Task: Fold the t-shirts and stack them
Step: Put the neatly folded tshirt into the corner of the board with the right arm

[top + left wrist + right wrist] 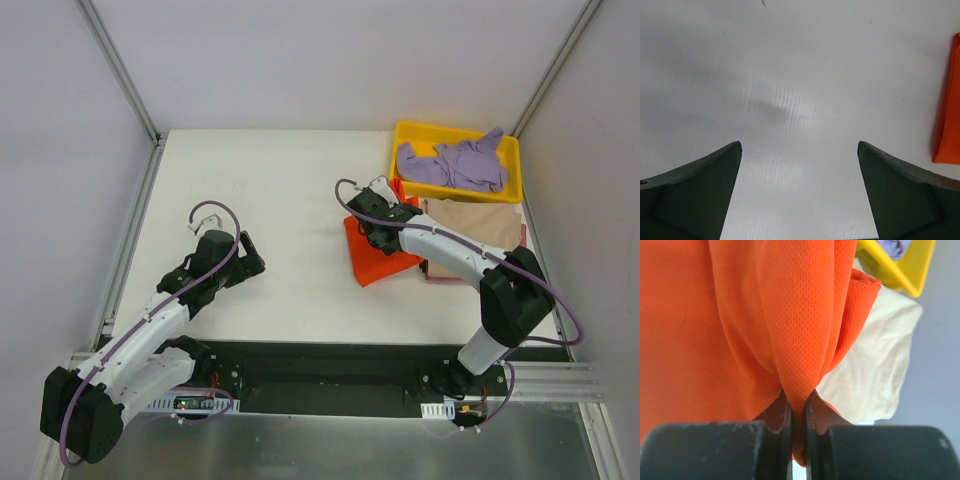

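Where the right hand (pixel 798 407) pinches it, the orange-red t-shirt (pixel 700 340) bunches into folds.

- No text, label, brand, number or sign can be read in any of the three views.
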Robot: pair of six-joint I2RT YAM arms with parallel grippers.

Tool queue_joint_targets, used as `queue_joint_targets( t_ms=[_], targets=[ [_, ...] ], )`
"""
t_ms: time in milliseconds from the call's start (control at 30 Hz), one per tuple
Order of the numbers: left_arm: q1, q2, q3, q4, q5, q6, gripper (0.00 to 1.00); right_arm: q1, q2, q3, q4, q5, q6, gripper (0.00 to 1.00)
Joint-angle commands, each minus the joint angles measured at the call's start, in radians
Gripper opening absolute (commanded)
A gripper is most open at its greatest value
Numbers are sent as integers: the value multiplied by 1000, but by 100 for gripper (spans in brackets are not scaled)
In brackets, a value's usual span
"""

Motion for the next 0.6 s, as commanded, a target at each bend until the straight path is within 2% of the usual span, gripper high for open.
queue_joint_targets(
  t_ms=[0,567],
  targets=[
    [-1,-26,13,-7,3,10,99,-13,-67,41,-44,137,-96,0],
    [-1,-25,14,-7,-5,9,99,-122,-194,137,-104,65,-135,0]
  ],
)
